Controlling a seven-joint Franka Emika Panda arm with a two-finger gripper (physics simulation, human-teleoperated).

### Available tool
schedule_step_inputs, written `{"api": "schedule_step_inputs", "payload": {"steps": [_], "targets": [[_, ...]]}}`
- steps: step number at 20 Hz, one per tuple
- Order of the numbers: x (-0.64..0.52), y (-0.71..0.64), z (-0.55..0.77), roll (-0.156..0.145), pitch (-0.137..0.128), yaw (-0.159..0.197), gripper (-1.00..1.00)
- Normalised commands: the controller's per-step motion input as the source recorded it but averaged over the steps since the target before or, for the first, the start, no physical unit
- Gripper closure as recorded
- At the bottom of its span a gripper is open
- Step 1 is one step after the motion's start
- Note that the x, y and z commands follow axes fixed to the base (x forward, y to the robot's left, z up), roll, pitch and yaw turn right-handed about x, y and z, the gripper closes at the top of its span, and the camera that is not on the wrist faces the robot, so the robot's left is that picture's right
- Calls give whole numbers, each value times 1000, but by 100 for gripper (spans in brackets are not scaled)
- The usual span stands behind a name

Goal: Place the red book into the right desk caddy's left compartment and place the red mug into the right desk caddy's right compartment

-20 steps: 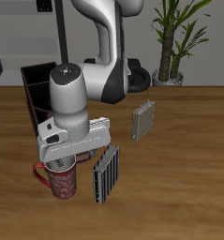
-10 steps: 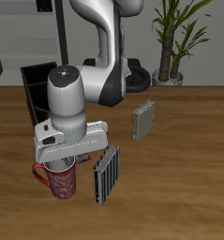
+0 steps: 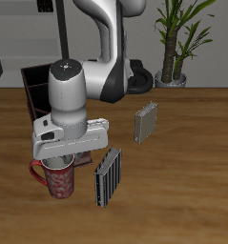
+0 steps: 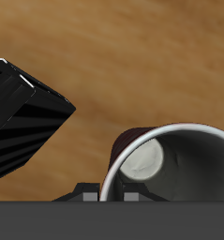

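The red mug [image 3: 59, 179] is dark red with pale speckles, its handle [image 3: 36, 172] pointing away from the striped book beside it. My gripper [image 3: 60, 159] reaches down from above and is shut on the mug's rim, holding it just off the table. The wrist view shows the mug's white inside [image 4: 174, 169] close up, with the gripper [image 4: 111, 196] at the rim. The right desk caddy [image 3: 31, 89], a dark maroon box, stands farther back and is partly hidden behind the arm. The red book is hidden.
A grey-striped book [image 3: 107, 177] stands upright right beside the mug and shows in the wrist view too [image 4: 24, 122]. A plain grey book [image 3: 145, 122] stands farther back. A potted plant [image 3: 173, 48] is behind the table.
The gripper and the red mug have risen slightly together and shifted away from the nearby striped book. The books have not moved.
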Motion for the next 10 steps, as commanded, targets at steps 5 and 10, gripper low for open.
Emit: {"api": "schedule_step_inputs", "payload": {"steps": [5, 10], "targets": [[-118, 14, 482, -41, -66, -6, 100], [-191, -21, 522, -28, -53, -23, 100]]}}
